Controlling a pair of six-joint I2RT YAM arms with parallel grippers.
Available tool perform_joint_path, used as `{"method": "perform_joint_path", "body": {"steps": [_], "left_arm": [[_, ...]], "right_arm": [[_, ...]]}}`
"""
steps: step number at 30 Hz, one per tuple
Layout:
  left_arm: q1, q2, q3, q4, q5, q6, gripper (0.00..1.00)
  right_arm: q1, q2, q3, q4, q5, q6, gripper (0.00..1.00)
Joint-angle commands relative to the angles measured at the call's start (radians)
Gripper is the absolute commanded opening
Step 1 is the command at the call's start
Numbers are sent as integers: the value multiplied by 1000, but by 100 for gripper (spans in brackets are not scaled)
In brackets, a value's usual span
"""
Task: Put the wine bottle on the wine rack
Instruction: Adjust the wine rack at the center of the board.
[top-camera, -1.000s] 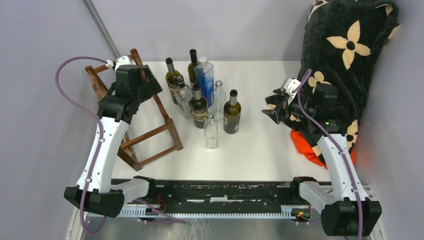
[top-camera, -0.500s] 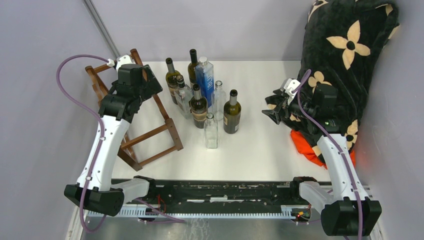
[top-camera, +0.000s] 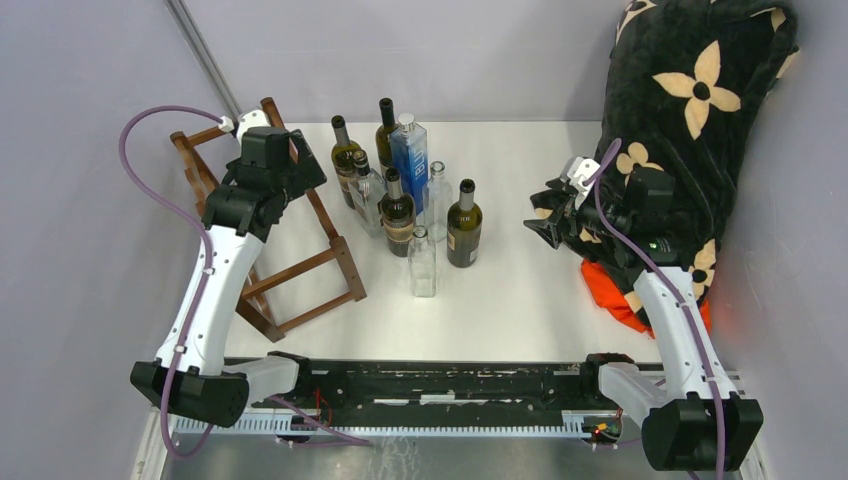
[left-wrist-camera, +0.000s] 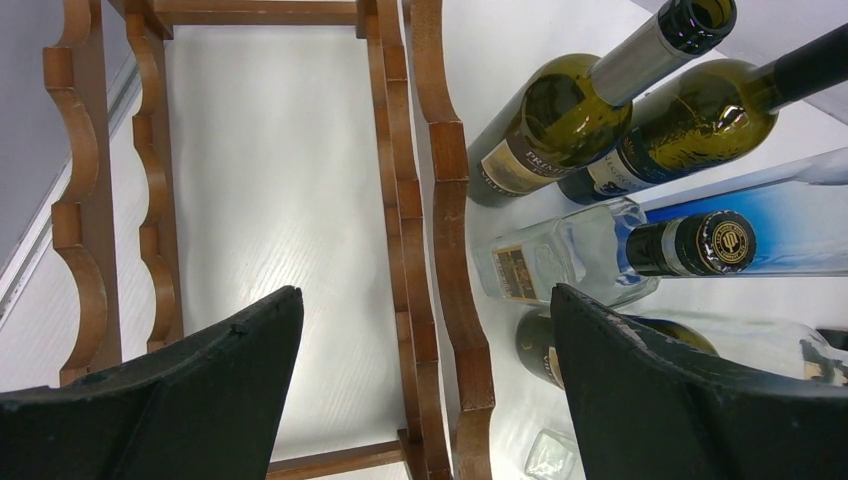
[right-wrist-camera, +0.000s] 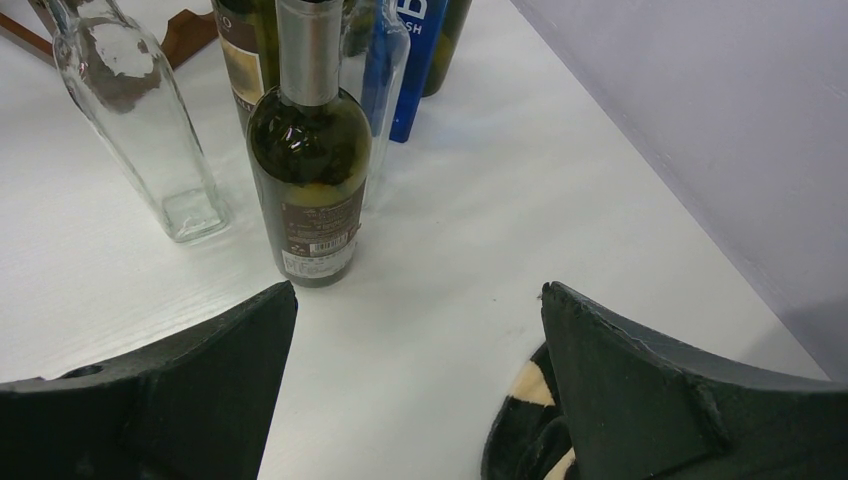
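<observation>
The left gripper is hanging wide open and empty right above the wine rack, which is sitting at the left side of the table. The right gripper is gaping open and empty too, pointing at the nearest wine bottle, which is standing upright mid-table, not on the rack. To grab it well, I think its fingers should be going one on each side of the fat dark body, squeezing only once it is centred, and keeping off the clear glass bottle just beside it.
</observation>
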Motion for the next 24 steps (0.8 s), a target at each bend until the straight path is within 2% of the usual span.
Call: {"method": "perform_joint_path", "body": {"steps": [1, 16, 24], "left_arm": [[-10, 4, 39, 8, -23, 34, 98], [-15, 13, 38, 6, -45, 48, 97], [-15, 68, 42, 9, -83, 56, 97]], "right_arm": [[2, -2, -6, 46, 5, -1, 98], [3, 2, -14, 47, 4, -2, 98], [3, 6, -15, 56, 5, 1, 98]]}}
